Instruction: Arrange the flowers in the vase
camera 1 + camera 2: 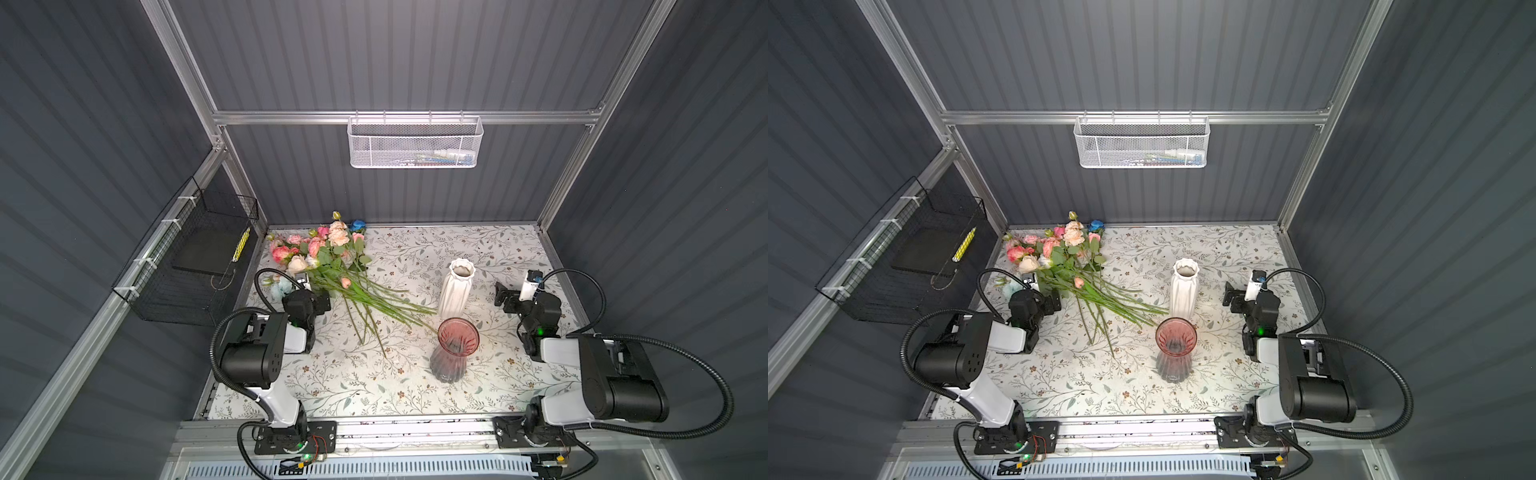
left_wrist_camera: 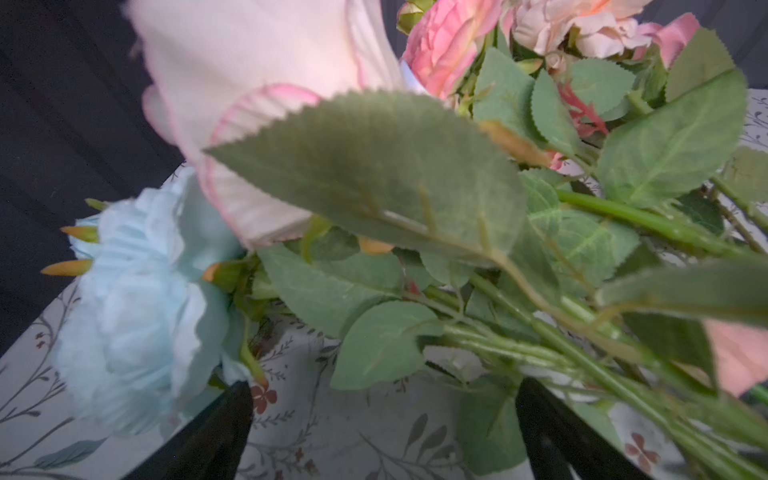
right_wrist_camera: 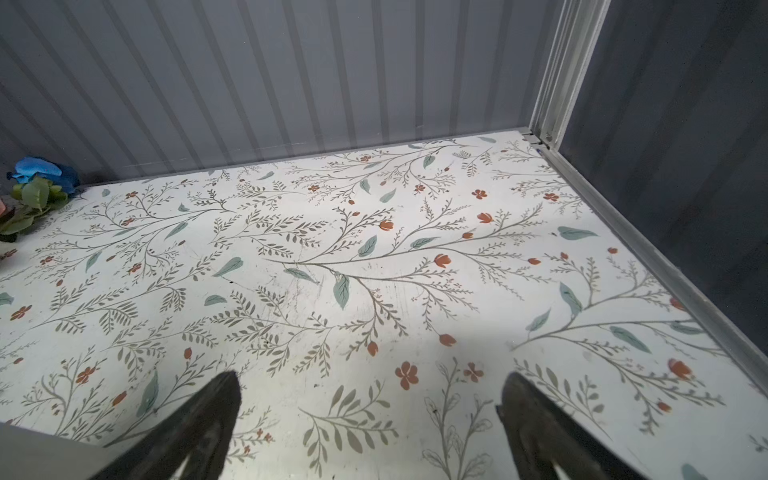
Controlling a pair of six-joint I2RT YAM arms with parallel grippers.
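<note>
The flowers lie in a loose heap at the far left of the table. Their blooms point to the back left corner and the stems fan toward the middle. The cut ends reach close to the foot of the white vase and the rim of the pink glass vase. Both vases stand upright and hold nothing, and which one is meant cannot be told.

The left gripper is at the edge of the heap with its jaws spread wide. Only a leaf and bare table show between them, so it grips nothing. The right gripper is also wide open over bare table, right of the white vase and well apart from the flowers.

The step in hand looks like the first pick. It would go best on one stem alone, gripped on a bare stretch below the leaves rather than on the bundle. The stems cross one another, so a slow lift should let the neighbours slide off. The pale blue bloom sits just beside one finger and should stay out of the pinch. Both vases are tall and narrow, so the free arm could steady the chosen one.

No brand or writing can be read. The white mesh basket holds something coloured but too small to make out. The yellow strip in the black wire basket shows only illegible dark marks
</note>
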